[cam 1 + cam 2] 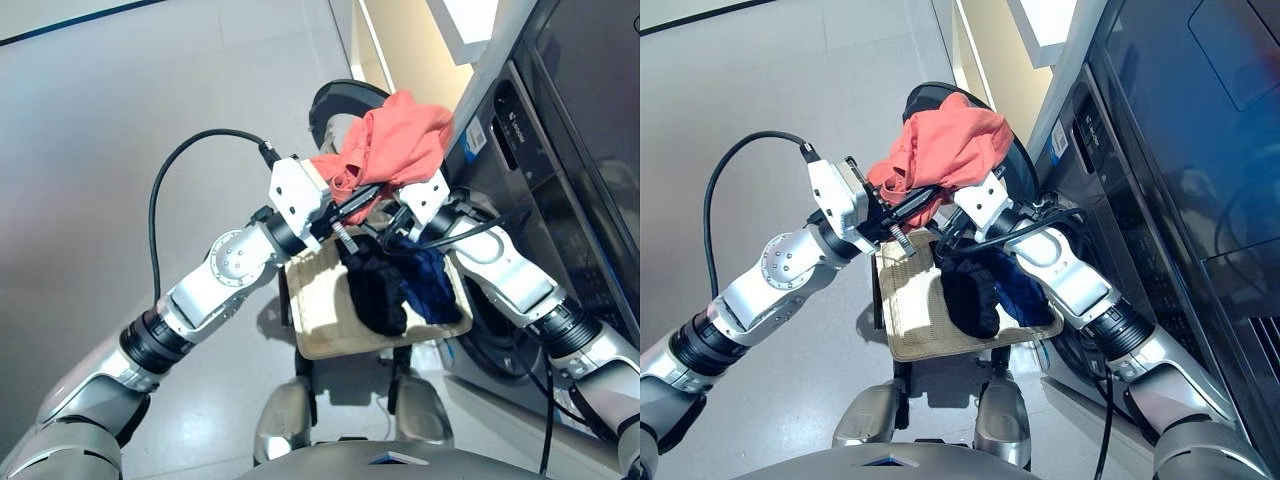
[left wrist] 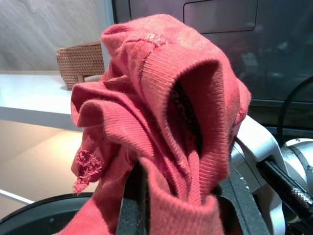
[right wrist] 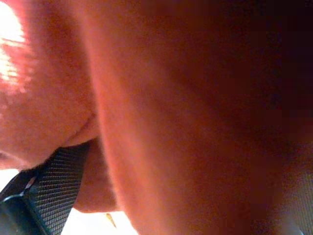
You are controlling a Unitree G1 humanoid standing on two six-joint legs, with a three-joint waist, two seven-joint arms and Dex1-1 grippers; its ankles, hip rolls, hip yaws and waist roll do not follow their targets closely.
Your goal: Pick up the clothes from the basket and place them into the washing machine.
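My left gripper (image 1: 357,201) is shut on the coral-red garment (image 1: 398,140), which hangs bunched above the far end of the basket (image 1: 318,320). In the left wrist view the red cloth (image 2: 161,112) is pinched between both fingers (image 2: 133,205). My right gripper (image 1: 952,234) sits right under the same garment, whose cloth (image 3: 195,98) fills its wrist view. A black garment (image 1: 378,290) and a navy blue one (image 1: 430,280) lie in the basket. The washing machine (image 1: 492,345) stands to the right of the basket.
The round black-rimmed door (image 1: 336,100) stands open beyond the basket. A black cable (image 1: 168,190) loops from my left wrist. Dark glossy panels (image 1: 580,90) rise on the right. A brown wicker box (image 2: 80,61) sits on a white shelf.
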